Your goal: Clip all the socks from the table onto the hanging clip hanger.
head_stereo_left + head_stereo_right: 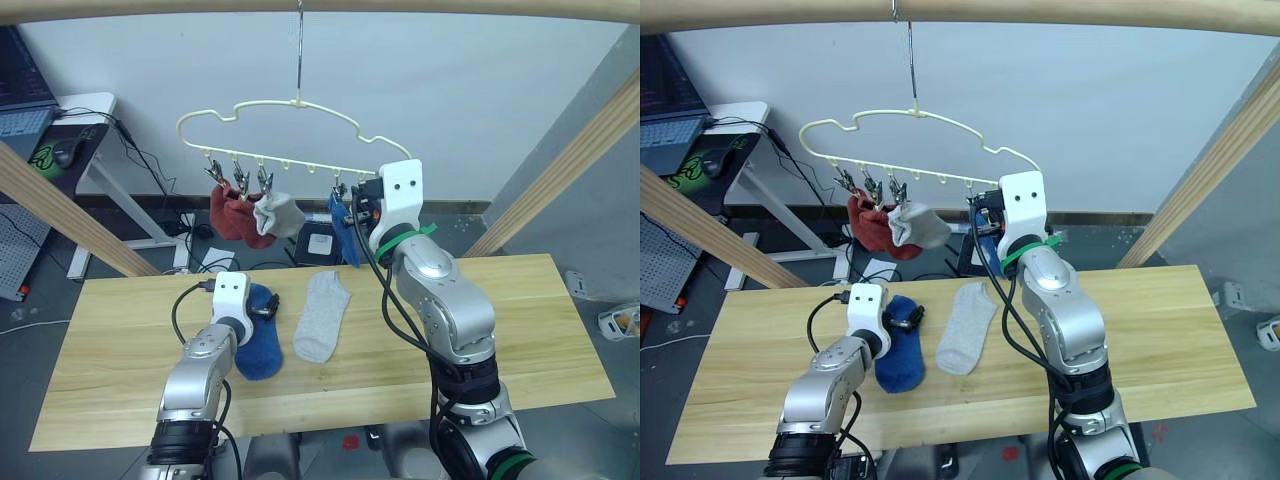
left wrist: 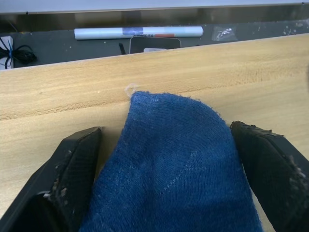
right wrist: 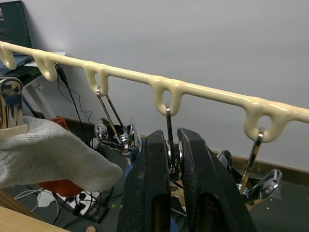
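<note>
Careful: your right gripper pinches a clip on the clip hanger; slipping drops the hanging blue sock. Left gripper is spread around the table's blue sock.

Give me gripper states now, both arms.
Left gripper: open, fingers straddling the blue sock on the table.
Right gripper: shut on a clip of the clip hanger.
</note>
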`<state>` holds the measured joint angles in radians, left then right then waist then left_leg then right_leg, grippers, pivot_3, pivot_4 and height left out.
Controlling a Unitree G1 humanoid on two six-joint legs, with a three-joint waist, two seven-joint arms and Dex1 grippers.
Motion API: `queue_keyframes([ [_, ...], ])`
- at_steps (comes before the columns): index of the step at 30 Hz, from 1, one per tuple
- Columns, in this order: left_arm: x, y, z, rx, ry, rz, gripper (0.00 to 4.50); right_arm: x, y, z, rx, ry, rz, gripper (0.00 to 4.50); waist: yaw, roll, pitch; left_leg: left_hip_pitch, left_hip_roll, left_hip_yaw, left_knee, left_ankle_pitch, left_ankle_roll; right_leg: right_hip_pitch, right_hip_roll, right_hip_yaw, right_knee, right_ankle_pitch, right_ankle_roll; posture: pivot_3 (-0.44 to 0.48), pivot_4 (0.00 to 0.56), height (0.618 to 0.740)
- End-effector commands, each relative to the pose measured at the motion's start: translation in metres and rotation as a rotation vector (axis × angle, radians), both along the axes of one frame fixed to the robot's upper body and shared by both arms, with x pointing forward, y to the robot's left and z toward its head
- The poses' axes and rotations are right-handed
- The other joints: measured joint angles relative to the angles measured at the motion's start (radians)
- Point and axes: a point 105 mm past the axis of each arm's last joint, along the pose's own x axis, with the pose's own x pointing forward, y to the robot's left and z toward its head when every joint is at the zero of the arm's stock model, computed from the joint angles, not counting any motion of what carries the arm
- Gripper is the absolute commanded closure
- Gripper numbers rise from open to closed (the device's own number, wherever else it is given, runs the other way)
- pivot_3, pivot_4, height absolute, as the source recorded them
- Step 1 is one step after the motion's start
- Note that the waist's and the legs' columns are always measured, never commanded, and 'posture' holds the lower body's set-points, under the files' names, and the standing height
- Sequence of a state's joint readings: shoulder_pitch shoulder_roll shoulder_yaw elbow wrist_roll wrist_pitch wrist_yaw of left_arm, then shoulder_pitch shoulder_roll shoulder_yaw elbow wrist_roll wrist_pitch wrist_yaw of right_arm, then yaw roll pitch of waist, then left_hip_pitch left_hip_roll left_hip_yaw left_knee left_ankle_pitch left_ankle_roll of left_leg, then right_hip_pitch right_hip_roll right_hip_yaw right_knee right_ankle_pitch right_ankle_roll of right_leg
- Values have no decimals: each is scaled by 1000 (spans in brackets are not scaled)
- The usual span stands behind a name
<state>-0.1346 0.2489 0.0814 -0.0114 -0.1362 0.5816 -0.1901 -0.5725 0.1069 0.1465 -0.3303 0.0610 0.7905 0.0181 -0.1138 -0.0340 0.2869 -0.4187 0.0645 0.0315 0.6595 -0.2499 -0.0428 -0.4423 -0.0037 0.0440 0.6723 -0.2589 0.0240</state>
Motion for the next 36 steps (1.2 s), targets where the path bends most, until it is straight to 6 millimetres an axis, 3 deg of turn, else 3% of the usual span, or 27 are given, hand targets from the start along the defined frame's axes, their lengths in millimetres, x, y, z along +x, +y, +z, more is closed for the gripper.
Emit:
queue_keyframes([
  [1, -9, -1, -7, 20, 35, -19, 547, -5, 2, 5, 21, -22, 6, 4486, 0, 0, 0, 0, 0, 0, 0, 0, 0, 0, 0, 0, 0, 0, 0, -166, 325, 740],
  [6, -14, -1, -9, 30, 48, -28, 1936, -5, 3, 6, 24, -25, 10, 4486, 0, 0, 0, 0, 0, 0, 0, 0, 0, 0, -1, 0, 0, 0, 0, -166, 325, 740],
  [12, -14, -2, -7, 17, 33, -27, 3285, -5, 3, 7, 24, -29, 8, 4486, 0, 0, 0, 0, 0, 0, 0, 0, 0, 0, -2, 0, 0, 0, 0, -166, 321, 740],
  [14, -11, -6, 1, 11, -10, -53, 3790, -4, 3, 7, 25, -29, 9, 4486, 0, 0, 0, 0, 0, 0, 0, 0, 0, 0, -2, 0, 0, 0, 0, -166, 319, 740],
  [17, -6, -24, 28, 8, -157, -160, 4392, -5, 2, 8, 28, -33, 10, 4486, 0, 1, 0, -1, 0, 0, -1, 0, 0, 0, -2, 0, -1, 0, 0, -170, 316, 740],
  [22, -9, -67, 69, 95, -407, -438, 4500, -6, 0, 11, 36, -41, 10, 4486, 0, 1, 1, -4, 0, 0, -1, 0, 0, -3, -5, 0, -1, 2, -3, -179, 311, 740],
  [28, -12, -110, 102, 209, -640, -674, 4500, -11, -1, 17, 56, -54, 21, 4486, 0, 1, 0, -7, 0, 0, -5, 0, 0, -4, -7, -1, -8, 2, -3, -201, 298, 740],
  [36, 3, -130, 119, 357, -823, -739, 4500, -19, 2, 28, 68, -83, 54, 4486, -6, 0, 0, -10, -1, 1, -13, 0, 0, -9, -8, -1, -11, 2, -3, -232, 290, 740],
])
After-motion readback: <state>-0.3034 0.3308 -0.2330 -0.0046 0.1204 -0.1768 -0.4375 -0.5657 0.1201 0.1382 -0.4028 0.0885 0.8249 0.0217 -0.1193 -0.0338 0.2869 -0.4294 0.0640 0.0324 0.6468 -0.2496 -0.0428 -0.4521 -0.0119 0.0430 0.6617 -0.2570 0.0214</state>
